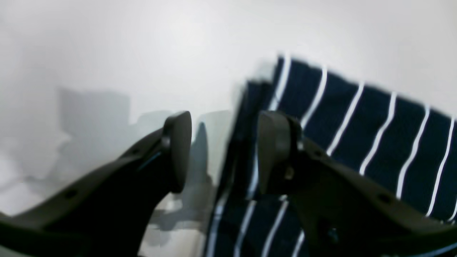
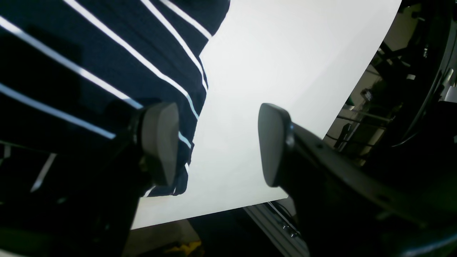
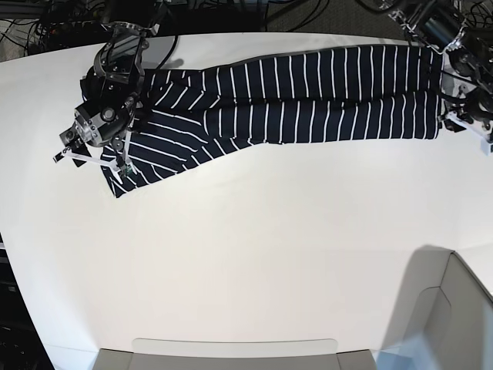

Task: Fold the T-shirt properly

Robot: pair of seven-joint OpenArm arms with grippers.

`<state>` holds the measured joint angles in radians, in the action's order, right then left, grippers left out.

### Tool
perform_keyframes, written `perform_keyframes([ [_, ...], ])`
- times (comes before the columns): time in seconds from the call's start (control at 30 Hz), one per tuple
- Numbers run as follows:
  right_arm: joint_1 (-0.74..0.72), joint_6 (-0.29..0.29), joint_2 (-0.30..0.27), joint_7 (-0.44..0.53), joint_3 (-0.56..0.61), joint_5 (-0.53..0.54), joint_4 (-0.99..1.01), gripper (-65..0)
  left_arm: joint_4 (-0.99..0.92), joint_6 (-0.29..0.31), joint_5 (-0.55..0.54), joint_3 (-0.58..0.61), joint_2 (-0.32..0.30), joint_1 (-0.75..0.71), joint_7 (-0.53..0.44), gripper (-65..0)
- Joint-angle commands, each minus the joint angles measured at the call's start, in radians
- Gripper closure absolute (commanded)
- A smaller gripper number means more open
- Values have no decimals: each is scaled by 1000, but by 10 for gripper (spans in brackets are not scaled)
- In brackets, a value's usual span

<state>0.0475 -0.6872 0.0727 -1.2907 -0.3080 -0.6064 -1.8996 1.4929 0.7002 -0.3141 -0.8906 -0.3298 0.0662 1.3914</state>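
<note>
The T-shirt [image 3: 308,92] lies stretched in a long band across the far side of the white bench [image 3: 246,254], its long axis running from one arm to the other, already narrowed lengthwise. One sleeve end splays out toward the right arm's side.

The right claw [image 2: 217,142] hangs wide open, gripping nothing. One finger sits over the striped cloth, the other over bare bench, so the shirt's edge runs between them. The left claw [image 1: 223,151] is open too, and likewise straddles the cloth's edge at the opposite end, with fabric under one finger only.

Each arm stands at its own end of the band, so neither is nearer overall. I'd guess the next move is a pinch at both ends, then carrying one end along the long axis onto the other.
</note>
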Motion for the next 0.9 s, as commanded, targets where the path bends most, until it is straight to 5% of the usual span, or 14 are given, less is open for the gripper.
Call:
perform_keyframes([
  [0.0, -18, -11, -1, 3, 2, -10, -15, -349, 30, -2, -6, -6, -16, 8, 5, -302],
  [0.67, -16, -11, 2, 3, 2, -10, -13, -349, -107, -2, -6, 57, -33, -55, 5, -302],
  [0.87, -16, -11, 0, 3, 2, -37, -13, -349, -305, -2, -6, 69, -70, -81, -80, -302],
])
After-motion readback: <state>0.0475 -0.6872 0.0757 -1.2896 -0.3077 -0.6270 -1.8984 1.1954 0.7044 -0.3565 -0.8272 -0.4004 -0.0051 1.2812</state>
